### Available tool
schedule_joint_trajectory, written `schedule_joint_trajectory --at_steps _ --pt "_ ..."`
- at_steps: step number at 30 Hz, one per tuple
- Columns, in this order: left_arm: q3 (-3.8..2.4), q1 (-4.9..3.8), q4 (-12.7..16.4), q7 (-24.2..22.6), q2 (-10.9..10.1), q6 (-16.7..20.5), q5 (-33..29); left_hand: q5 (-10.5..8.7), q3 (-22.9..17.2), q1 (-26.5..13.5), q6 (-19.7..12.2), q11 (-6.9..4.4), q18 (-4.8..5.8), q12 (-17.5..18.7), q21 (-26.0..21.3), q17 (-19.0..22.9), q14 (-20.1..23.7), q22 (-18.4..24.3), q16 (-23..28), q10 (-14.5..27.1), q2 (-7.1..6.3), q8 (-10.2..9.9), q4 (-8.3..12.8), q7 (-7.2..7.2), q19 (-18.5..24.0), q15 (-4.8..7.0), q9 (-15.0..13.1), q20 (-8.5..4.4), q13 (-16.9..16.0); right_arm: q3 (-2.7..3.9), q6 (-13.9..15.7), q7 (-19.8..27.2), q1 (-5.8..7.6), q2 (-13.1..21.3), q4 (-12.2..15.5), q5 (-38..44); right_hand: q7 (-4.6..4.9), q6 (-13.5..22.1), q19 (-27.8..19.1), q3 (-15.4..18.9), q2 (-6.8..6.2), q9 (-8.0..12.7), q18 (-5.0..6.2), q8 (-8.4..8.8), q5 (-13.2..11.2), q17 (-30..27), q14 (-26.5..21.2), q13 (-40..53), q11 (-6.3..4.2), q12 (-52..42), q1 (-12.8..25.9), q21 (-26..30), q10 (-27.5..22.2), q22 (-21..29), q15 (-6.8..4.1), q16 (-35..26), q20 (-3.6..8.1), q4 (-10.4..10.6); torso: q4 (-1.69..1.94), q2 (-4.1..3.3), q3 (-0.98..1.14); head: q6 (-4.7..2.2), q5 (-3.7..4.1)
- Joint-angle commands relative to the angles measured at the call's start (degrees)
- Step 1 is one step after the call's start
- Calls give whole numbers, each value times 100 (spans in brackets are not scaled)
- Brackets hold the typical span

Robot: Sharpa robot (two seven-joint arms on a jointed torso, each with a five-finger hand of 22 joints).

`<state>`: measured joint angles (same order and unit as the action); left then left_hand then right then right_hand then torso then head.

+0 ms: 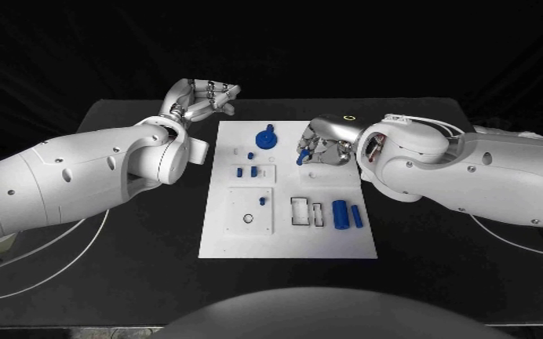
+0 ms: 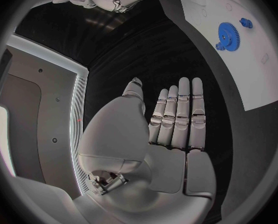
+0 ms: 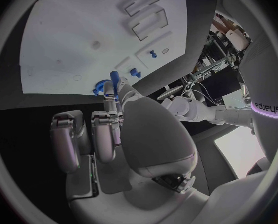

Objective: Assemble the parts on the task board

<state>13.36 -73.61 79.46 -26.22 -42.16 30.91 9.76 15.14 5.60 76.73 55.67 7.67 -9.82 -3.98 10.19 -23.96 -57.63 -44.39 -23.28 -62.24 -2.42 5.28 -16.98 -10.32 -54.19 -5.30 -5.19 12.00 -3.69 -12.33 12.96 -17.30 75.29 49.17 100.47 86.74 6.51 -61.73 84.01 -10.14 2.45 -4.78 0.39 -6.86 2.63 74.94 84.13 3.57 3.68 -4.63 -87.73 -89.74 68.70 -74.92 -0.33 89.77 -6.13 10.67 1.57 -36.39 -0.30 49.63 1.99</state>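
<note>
The white task board [image 1: 289,237] lies in the middle of the table. My right hand [image 1: 325,144] hovers over its far right part and pinches a small blue peg [image 1: 302,158] between thumb and a finger; the right wrist view shows the peg [image 3: 114,78] at the fingertips of that hand [image 3: 126,129]. A blue gear [image 1: 267,138] sits at the far middle of the board. My left hand [image 1: 204,100] is off the board beyond its far left corner; in the left wrist view this hand [image 2: 170,129] holds nothing, its fingers stretched out.
Two blue cylinders [image 1: 348,215] lie at the near right of the board, beside two rectangular frames [image 1: 307,211]. Two short blue pegs [image 1: 247,172] stand left of centre. A raised square plate [image 1: 250,212] carries a small blue peg [image 1: 263,200] and a black ring [image 1: 248,218].
</note>
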Motion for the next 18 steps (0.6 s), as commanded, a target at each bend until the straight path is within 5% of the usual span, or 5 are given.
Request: schedule_joint_trajectory --at_steps 1,11,18 --pt "-5 -2 -15 -42 25 -84 -15 39 7 -12 -41 4 -65 -15 -23 9 37 5 22 24 58 26 21 3 -22 -17 -7 2 -6 2 17 230 12 -96 66 -168 -17 -148 599 -31 28 -48 -39 -22 26 1506 587 -10 13 35 33 -26 29 -1508 43 23 -1 -6 0 9 0 37 -124" --pt "-4 -1 -83 -43 77 -110 -15 41 8 -9 -42 4 -65 -15 -25 10 38 7 22 25 60 26 21 3 -23 -17 -7 2 -6 5 -172 493 -44 -786 -7 -289 10 -137 599 -63 17 -43 -39 1 28 1506 587 -12 44 74 5 -26 22 -1508 90 23 -37 -21 18 10 -3 37 -407" --pt "-3 -1 -71 -47 65 -111 -15 44 9 -6 -43 5 -65 -14 -26 12 39 9 22 26 62 26 22 3 -23 -18 -7 3 -6 5 -199 636 -253 -1127 -162 -144 32 -129 599 -83 4 -39 -39 17 29 1506 587 -12 66 92 -15 -26 11 -1508 115 23 -58 -36 11 6 -11 37 -454"
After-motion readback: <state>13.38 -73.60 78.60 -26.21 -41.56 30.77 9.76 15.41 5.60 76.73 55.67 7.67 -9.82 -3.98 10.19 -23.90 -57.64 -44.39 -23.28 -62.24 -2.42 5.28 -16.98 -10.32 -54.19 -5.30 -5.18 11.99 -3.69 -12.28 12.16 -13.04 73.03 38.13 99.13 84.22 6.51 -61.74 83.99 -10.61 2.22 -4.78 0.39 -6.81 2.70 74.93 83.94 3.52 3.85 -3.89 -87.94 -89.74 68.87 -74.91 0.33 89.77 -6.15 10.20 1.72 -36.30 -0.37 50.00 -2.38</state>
